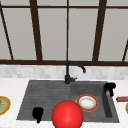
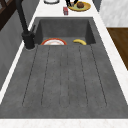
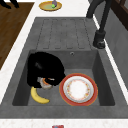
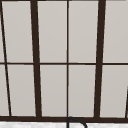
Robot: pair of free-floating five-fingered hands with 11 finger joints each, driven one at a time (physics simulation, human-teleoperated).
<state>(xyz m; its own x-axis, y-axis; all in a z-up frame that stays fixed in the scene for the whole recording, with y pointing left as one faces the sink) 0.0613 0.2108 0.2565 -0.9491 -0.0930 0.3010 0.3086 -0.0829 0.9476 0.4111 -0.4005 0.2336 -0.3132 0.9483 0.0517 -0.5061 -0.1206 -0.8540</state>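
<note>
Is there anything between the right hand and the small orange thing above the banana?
Nothing visible. The right hand sits right on the small orange thing, its fingers seemingly curled about it, and the banana lies well below, on the basin floor.

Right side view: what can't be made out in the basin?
Small item in the right hand: right side view, hand covers most of it; grey and orange, kind unclear.
Banana: front view, not in sight.
Plate: front view, red ball covers its left rim.
Red packet: right side view, cut by bottom edge.
</note>
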